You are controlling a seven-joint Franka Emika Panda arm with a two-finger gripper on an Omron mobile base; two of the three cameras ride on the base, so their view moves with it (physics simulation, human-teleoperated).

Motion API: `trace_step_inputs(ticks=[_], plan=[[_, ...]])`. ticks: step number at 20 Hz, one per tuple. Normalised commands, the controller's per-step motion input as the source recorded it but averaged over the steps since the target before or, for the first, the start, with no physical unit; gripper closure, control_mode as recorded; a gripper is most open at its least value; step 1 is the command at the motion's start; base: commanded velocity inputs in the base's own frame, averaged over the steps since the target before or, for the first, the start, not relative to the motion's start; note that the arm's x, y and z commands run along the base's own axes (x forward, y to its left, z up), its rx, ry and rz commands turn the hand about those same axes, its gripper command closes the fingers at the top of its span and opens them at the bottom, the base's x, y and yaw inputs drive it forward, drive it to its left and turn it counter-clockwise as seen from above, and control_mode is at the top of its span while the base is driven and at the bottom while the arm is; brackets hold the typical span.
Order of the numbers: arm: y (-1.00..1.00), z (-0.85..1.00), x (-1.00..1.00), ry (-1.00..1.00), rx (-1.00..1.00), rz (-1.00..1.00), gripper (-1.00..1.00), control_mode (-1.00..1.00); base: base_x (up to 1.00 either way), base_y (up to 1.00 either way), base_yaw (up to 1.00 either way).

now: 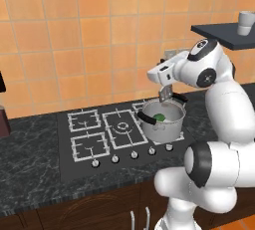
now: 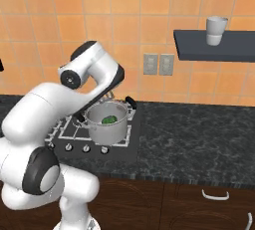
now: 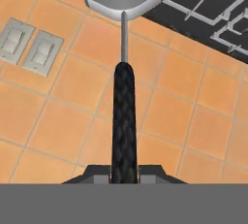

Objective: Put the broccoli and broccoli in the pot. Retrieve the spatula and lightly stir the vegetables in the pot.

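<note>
**Spatula in my grip above the pot**

My tool (image 3: 124,173) is clamped on the black handle of the spatula (image 3: 124,116). In the hand view the handle runs straight up from between my two fingertips, narrows to a thin grey neck and ends in the slotted silvery head at the top of the picture. Behind it lie the orange wall tiles, two grey wall switches (image 3: 26,44) and a corner of the black stove.

In the left base view my arm rises from the lower right, bends at the elbow and reaches left, so that the hand sits just above the pot (image 1: 162,122). The spatula (image 1: 165,94) hangs down from the hand, its head at the pot's back rim; whether it touches the rim I cannot tell. In the right base view my upper arm arches over the stove and my forearm hides the hand.

The pot (image 2: 107,123) stands on the stove's right-hand burner, near the front right corner of the stove (image 1: 94,134), which is let into the dark marbled tabletop (image 2: 199,139). Green broccoli (image 1: 160,117) lies inside the pot, near its middle; it also shows as a green patch (image 2: 109,120) from the other side. How many florets are there I cannot make out.

On the dark wall shelf (image 2: 219,45) at the upper right stands a white cup (image 2: 216,30).
</note>
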Motion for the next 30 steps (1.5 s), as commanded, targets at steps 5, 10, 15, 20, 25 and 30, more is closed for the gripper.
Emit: trace_step_inputs(ticks=[5,10,15,20,25,30], plan=[[-0.13,-0.15,0.0,0.01,0.01,-0.01,1.0,-1.0,0.0,0.0,0.0],[-0.07,-0.42,0.0,0.06,0.0,-0.01,1.0,-1.0,0.0,0.0,0.0],[-0.02,-0.52,0.0,0.01,0.01,0.0,1.0,-1.0,0.0,0.0,0.0],[-0.15,-0.47,0.0,0.02,0.04,0.0,1.0,-1.0,0.0,0.0,0.0],[-0.16,-0.56,0.0,0.16,0.01,-0.01,1.0,-1.0,0.0,0.0,0.0],[-0.15,-0.12,0.09,0.05,0.0,-0.03,1.0,-1.0,0.0,0.0,0.0]])
